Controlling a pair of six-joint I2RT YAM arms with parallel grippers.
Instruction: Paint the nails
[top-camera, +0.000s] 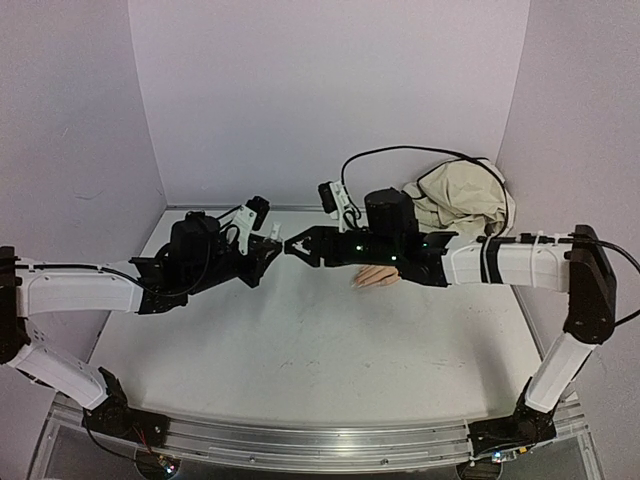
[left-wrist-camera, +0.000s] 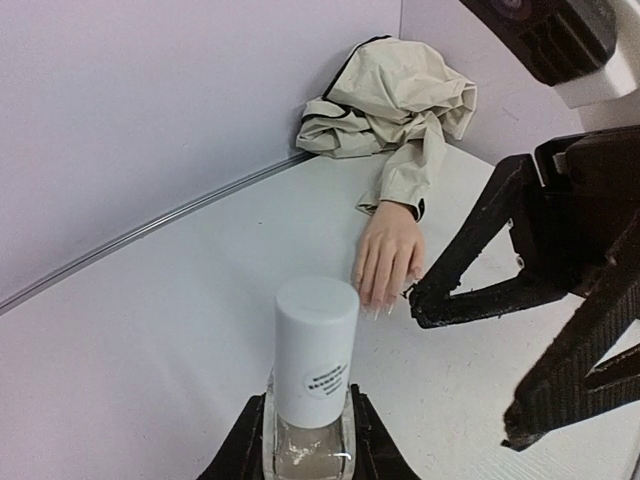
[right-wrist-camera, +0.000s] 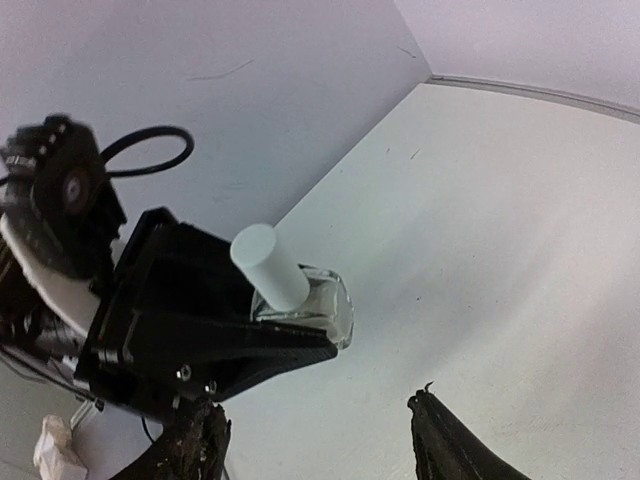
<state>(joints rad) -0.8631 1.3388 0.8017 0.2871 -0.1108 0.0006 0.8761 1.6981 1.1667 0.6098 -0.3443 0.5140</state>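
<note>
Peach-coloured, the mannequin hand (left-wrist-camera: 388, 262) lies flat at the centre of the left wrist frame, its nails (left-wrist-camera: 375, 312) toward the lower edge. We see the left gripper (left-wrist-camera: 310, 445) clamped on a white-capped glass bottle (left-wrist-camera: 315, 350) at bottom centre. The right gripper (left-wrist-camera: 463, 370) gapes wide and empty at the right, one fingertip just beside the nails.

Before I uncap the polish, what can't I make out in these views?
- Nails: left wrist view, too small to tell whether painted.
- Mannequin hand: top view, mostly hidden under the right arm.
- Bottle: left wrist view, base cut off by bottom edge; label print too small.
</note>
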